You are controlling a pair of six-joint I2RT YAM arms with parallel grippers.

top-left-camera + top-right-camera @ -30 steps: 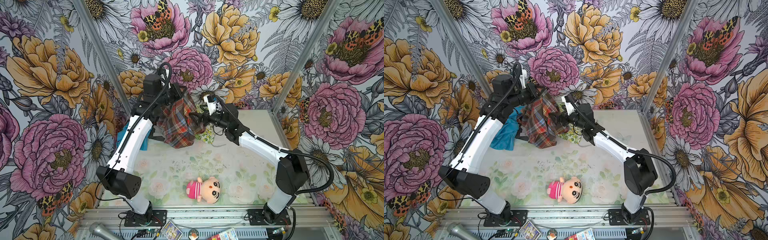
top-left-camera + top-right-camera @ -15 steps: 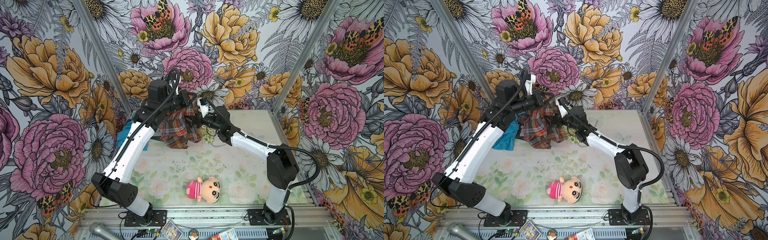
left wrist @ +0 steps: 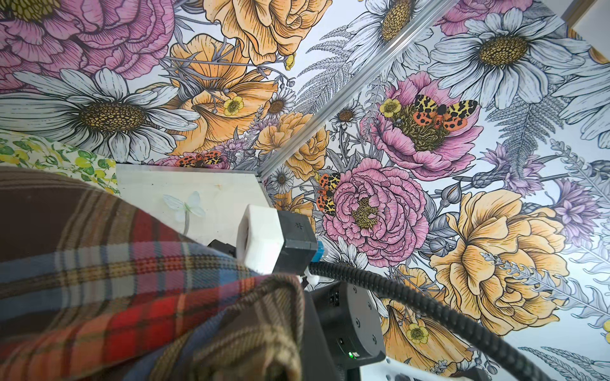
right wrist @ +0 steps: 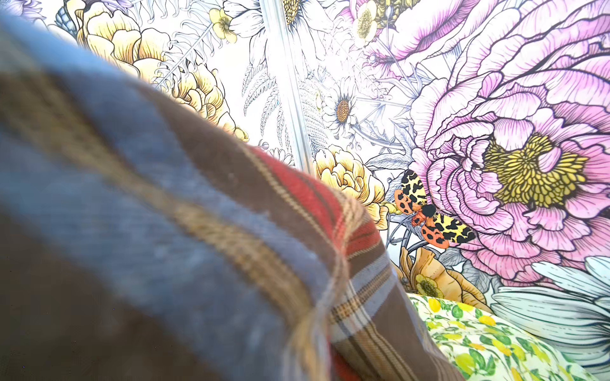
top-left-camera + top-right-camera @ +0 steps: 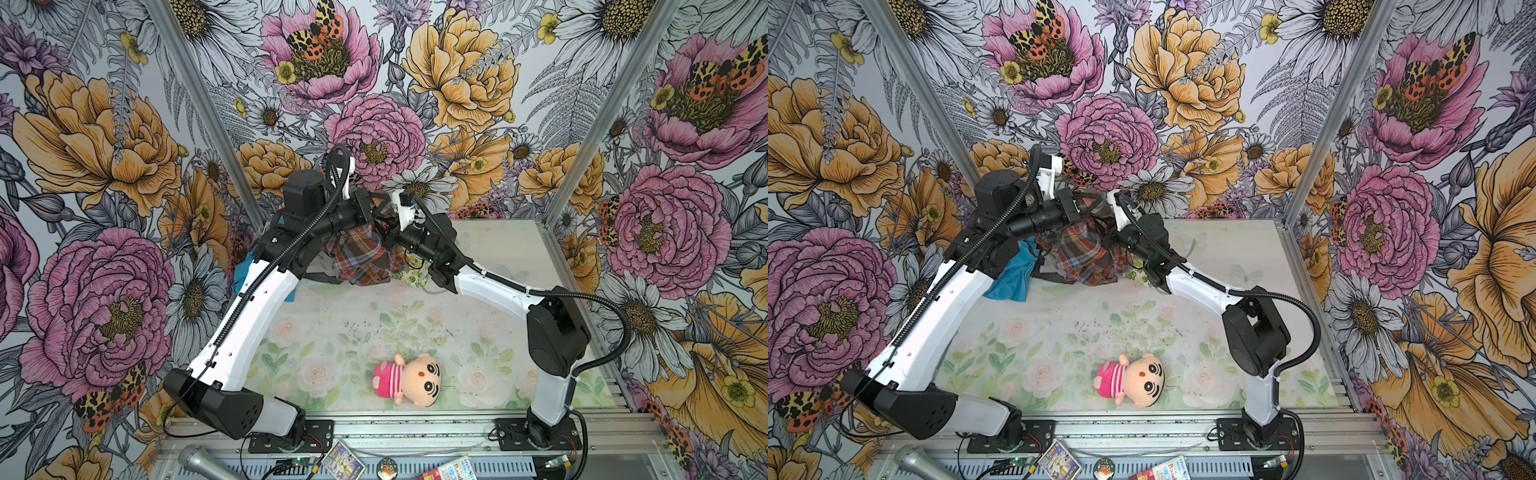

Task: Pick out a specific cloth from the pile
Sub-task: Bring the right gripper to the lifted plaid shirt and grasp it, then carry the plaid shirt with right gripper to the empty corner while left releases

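The plaid cloth (image 5: 360,258) (image 5: 1083,258) hangs bunched above the back of the table, lifted off the pile (image 5: 1034,270). My left gripper (image 5: 370,208) (image 5: 1084,206) is shut on its top edge. From the right, my right gripper (image 5: 385,232) (image 5: 1108,233) is pressed into the cloth's upper side and shut on a fold, with its fingertips buried in the fabric. In both wrist views the cloth (image 3: 132,280) (image 4: 165,231) covers the jaws. The pile's turquoise piece (image 5: 1013,279) and lemon-print piece (image 5: 412,271) (image 4: 478,339) lie beneath.
A plush doll (image 5: 409,376) in a pink striped shirt lies near the table's front edge. The floral walls close in behind and beside the pile. A microphone (image 5: 203,459) and small cards lie on the metal rail in front of the arm bases.
The left gripper has carried the cloth toward the table's front and slightly right. The right gripper has moved left into the cloth and gone from open to shut.
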